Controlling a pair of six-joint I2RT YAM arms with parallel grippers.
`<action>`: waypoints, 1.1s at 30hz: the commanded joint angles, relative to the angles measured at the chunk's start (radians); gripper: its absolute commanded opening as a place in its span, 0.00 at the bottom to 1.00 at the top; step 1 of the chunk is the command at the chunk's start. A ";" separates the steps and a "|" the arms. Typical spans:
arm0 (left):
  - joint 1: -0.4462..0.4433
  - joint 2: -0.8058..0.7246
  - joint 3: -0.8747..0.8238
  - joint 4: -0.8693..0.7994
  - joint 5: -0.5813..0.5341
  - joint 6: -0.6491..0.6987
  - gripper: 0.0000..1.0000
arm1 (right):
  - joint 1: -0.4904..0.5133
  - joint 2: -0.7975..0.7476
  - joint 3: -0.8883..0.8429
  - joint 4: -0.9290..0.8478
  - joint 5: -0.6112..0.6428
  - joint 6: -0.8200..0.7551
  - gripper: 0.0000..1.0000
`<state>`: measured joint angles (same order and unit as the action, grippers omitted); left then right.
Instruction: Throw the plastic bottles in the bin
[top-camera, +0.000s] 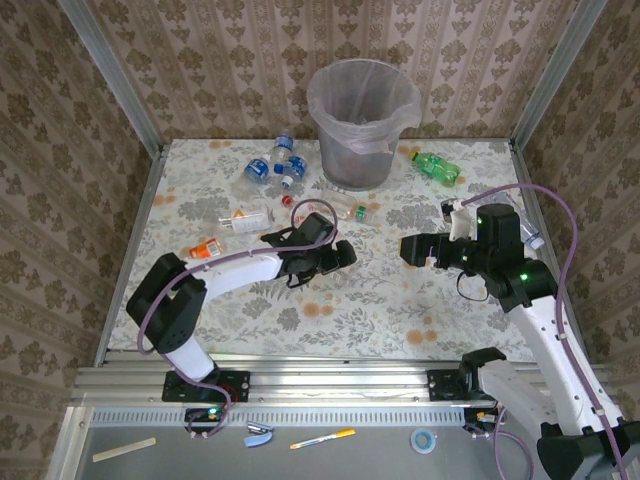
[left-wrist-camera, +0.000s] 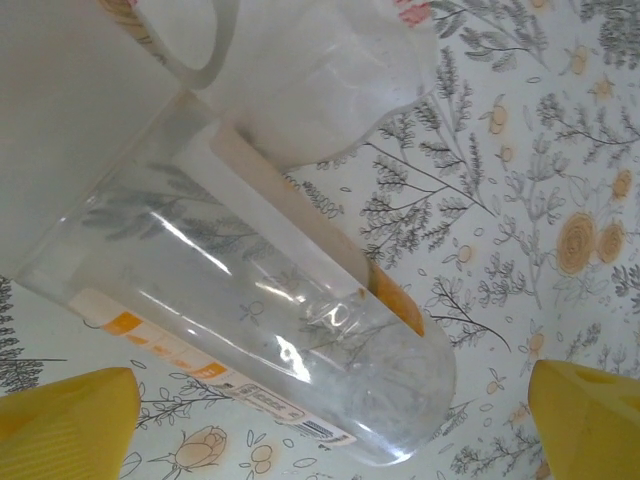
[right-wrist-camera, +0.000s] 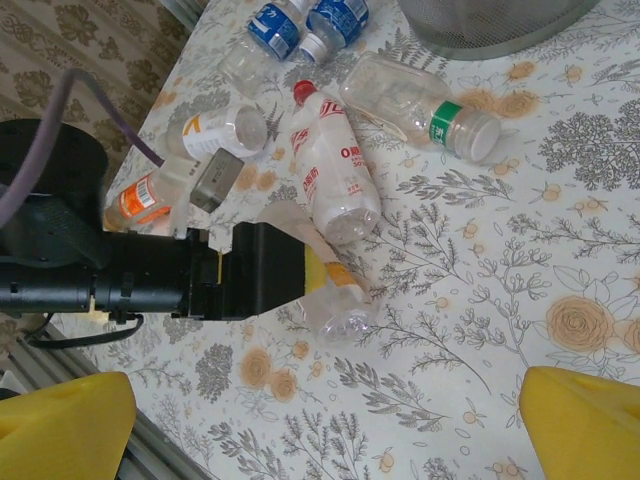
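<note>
- The left gripper (left-wrist-camera: 325, 440) has its jaws spread wide, one yellow fingertip on each side of a clear bottle (left-wrist-camera: 250, 340) with an orange-trimmed label. The bottle lies on its side, slanted across the gap, and no pad visibly touches it; I judge this a stance for closing on the body
- That bottle sits near the middle of the table (top-camera: 400, 320), nearer the arms than the bin (top-camera: 352, 160), which stands at the far edge
- The right gripper (right-wrist-camera: 320, 430) is likewise spread wide with nothing between its fingers. It hangs over bare cloth facing the left one, probably kept aside so as not to crowd the pick
- Between the clear bottle and the bin lie a red-labelled bottle (right-wrist-camera: 330, 170) and a green-banded bottle (right-wrist-camera: 425, 100), so a carry likely needs height over them and over the bin's rim
- Blue-labelled bottles (top-camera: 275, 168) crowd the bin's left, and a green bottle (top-camera: 437, 166) lies to its right
- Open cloth runs toward the near rail (top-camera: 330, 380), while walls (top-camera: 200, 70) close the other three sides
</note>
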<state>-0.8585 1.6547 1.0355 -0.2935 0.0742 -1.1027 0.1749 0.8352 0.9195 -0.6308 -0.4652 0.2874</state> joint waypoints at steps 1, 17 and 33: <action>0.005 0.043 0.023 -0.033 -0.008 -0.055 1.00 | 0.005 -0.018 -0.011 0.019 -0.020 -0.017 1.00; 0.018 0.103 0.033 -0.135 -0.043 -0.002 0.93 | 0.005 -0.025 -0.034 0.029 -0.019 -0.007 1.00; 0.027 -0.049 -0.125 -0.141 -0.089 0.046 0.48 | 0.005 -0.022 -0.036 0.019 -0.007 -0.006 1.00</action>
<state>-0.8360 1.6661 0.9501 -0.4049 0.0204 -1.0760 0.1749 0.8223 0.8944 -0.6250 -0.4648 0.2871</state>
